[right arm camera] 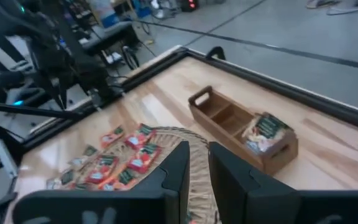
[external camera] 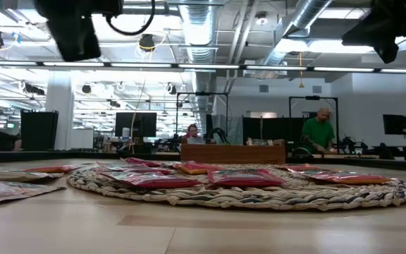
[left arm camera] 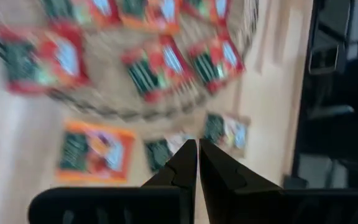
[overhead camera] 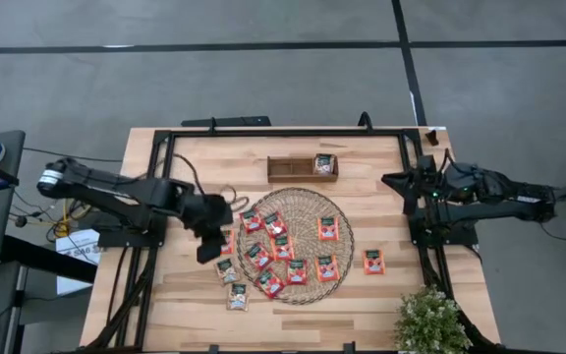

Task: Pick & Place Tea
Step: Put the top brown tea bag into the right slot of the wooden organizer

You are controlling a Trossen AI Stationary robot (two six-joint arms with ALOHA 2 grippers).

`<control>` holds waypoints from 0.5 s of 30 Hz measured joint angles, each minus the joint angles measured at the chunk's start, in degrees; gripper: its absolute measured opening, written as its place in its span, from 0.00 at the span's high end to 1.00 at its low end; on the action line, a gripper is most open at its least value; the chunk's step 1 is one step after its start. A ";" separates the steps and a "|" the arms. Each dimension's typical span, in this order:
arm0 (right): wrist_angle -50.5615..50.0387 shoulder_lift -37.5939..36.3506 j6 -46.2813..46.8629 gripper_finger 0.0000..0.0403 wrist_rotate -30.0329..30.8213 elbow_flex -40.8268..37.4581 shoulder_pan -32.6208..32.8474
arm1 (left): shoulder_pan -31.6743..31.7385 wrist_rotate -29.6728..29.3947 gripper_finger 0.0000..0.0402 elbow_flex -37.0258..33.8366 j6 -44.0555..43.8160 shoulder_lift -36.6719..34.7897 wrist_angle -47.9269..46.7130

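Observation:
Several red-orange tea sachets (overhead camera: 285, 248) lie flat on the round woven mat (overhead camera: 334, 202) in the table's middle. Two pale sachets (overhead camera: 232, 283) rest on the wood at the mat's near left, and one orange sachet (overhead camera: 373, 261) at its right. One pale sachet (right arm camera: 263, 130) sits in the right compartment of the wooden tray (overhead camera: 293, 169) behind the mat. My left gripper (left arm camera: 197, 146) hangs shut and empty above the mat's left edge (overhead camera: 214, 246), slanting down. My right gripper (right arm camera: 197, 152) is raised at the table's right side (overhead camera: 393, 183). It is slightly open and holds nothing.
A potted plant (overhead camera: 428, 320) stands at the near right corner. Black frame rails (overhead camera: 283, 133) run along the table's far, left and right sides. Bare wood shows along the near edge. People (external camera: 321, 130) stand in the room behind.

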 joint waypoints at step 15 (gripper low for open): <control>3.42 -3.69 -0.83 0.87 -2.75 -3.48 0.00 | -10.52 9.16 0.98 0.04 -6.16 10.10 0.42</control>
